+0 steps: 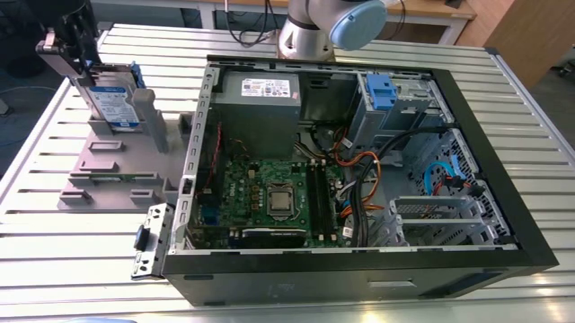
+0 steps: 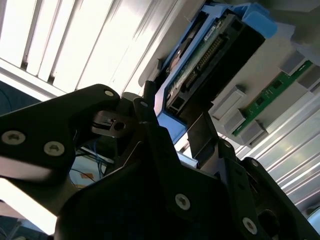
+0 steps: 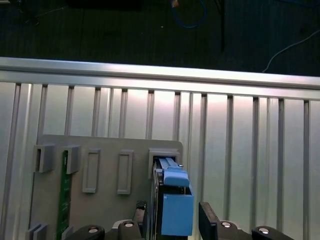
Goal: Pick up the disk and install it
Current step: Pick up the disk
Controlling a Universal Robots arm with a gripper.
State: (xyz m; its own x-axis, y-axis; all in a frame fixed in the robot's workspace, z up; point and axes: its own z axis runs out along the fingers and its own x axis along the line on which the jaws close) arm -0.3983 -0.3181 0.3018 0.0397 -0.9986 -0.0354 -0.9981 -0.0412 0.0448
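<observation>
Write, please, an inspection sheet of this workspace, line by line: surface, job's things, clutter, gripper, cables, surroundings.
Surface: slatted metal table, carrying a grey holder and an open computer case.
Job's things: the disk stands upright in a slot of the holder, not yet in the case.
Clutter: a green circuit board stands in another slot of the holder.
Gripper: the gripper is open, with its fingers on either side of the disk; a gap shows at one finger.
Cables: orange, black and blue cables lie inside the case.
Surroundings: wooden furniture behind the table; dark floor beyond the table edge.
</observation>
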